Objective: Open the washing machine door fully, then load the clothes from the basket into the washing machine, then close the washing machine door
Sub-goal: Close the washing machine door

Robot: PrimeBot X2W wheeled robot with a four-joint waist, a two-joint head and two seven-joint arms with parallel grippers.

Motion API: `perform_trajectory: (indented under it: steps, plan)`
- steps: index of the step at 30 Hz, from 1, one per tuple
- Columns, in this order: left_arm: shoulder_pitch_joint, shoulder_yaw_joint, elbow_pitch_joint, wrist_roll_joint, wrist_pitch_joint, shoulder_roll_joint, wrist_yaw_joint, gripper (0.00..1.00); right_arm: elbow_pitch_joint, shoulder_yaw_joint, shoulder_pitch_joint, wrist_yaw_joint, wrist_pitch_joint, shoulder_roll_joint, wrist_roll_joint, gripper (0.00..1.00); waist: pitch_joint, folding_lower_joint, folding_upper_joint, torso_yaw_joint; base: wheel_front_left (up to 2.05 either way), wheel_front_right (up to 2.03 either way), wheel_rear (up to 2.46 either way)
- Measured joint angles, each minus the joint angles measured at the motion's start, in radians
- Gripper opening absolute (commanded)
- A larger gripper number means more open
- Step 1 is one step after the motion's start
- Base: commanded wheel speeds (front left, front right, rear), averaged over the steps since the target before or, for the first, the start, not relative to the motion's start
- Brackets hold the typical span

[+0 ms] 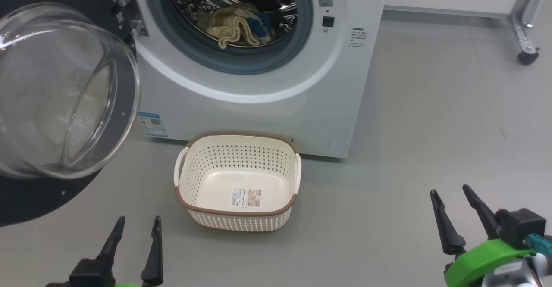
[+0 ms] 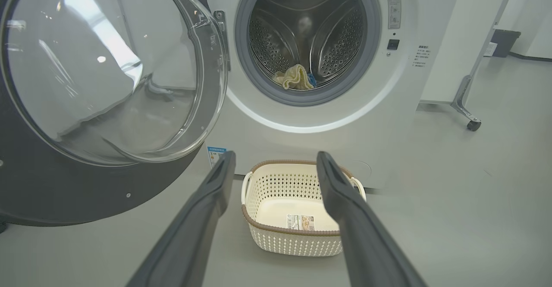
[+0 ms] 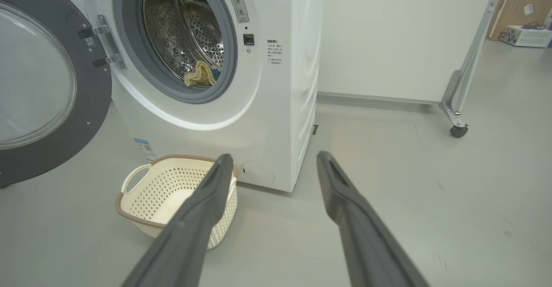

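The white washing machine (image 1: 258,101) stands with its door (image 1: 64,93) swung wide open to the left, glass bowl bulging outward. The cream-yellow clothes (image 1: 235,26) with blue trim lie in the steel drum, also seen as clothes (image 2: 295,78) and clothes (image 3: 199,73). On the floor in front sits the basket (image 1: 238,142), with just a label on its bottom. My left gripper (image 1: 137,224) hovers open low at the left, short of the basket (image 2: 258,183). My right gripper (image 1: 450,194) is open at the lower right, well away from the basket (image 3: 142,194).
A metal frame leg on a caster (image 1: 528,56) stands at the far right near the wall. The open door overhangs the floor at the left. Bare grey floor (image 1: 431,127) spreads to the right of the machine.
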Motion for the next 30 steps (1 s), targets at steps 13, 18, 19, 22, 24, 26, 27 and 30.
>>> perform_trajectory:
  steps: [13, 18, 19, 22, 24, 26, 27, 30]
  plan:
    - [0.001, 0.015, -0.011, 0.0, 0.0, 0.013, 0.0, 1.0, 0.002, 0.023, 0.001, 0.0, -0.001, 0.001, 0.011, 1.0, -0.013, 0.0, 0.0, 0.153, 0.0, 0.0, 0.0]
    - [0.001, 0.017, -0.015, -0.001, 0.0, 0.019, 0.0, 1.0, 0.012, 0.038, 0.0, 0.0, -0.004, 0.001, 0.016, 1.0, -0.015, 0.0, 0.0, 0.194, 0.0, 0.0, 0.0]
    - [0.001, 0.017, -0.015, -0.001, 0.0, 0.019, 0.0, 1.0, 0.015, 0.04, 0.0, 0.0, -0.004, 0.001, 0.016, 1.0, -0.015, 0.0, 0.0, 0.2, 0.0, 0.0, 0.0]
    - [0.001, 0.017, -0.02, -0.001, 0.0, 0.019, 0.0, 1.0, 0.021, 0.041, 0.0, 0.0, -0.006, 0.001, 0.016, 1.0, -0.014, 0.0, 0.0, 0.218, 0.0, 0.0, 0.0]
    - [0.001, 0.017, -0.021, -0.001, 0.0, 0.02, 0.0, 1.0, 0.026, 0.043, 0.0, 0.0, -0.006, 0.001, 0.016, 1.0, -0.014, 0.0, 0.0, 0.224, 0.0, 0.0, 0.0]
    - [0.001, 0.017, -0.022, -0.001, 0.0, 0.02, 0.0, 1.0, 0.029, 0.045, 0.0, 0.0, -0.006, 0.001, 0.016, 1.0, -0.014, 0.0, 0.0, 0.227, 0.0, 0.0, 0.0]
    - [0.001, 0.017, -0.023, -0.001, 0.0, 0.02, 0.0, 1.0, 0.03, 0.046, 0.0, 0.0, -0.006, 0.001, 0.016, 1.0, -0.014, 0.0, 0.0, 0.228, 0.0, 0.0, 0.0]
    - [0.001, 0.017, -0.025, -0.001, 0.0, 0.02, 0.0, 1.0, 0.034, 0.048, -0.001, 0.0, -0.011, 0.001, 0.016, 1.0, -0.015, 0.0, 0.0, 0.228, 0.0, 0.0, 0.0]
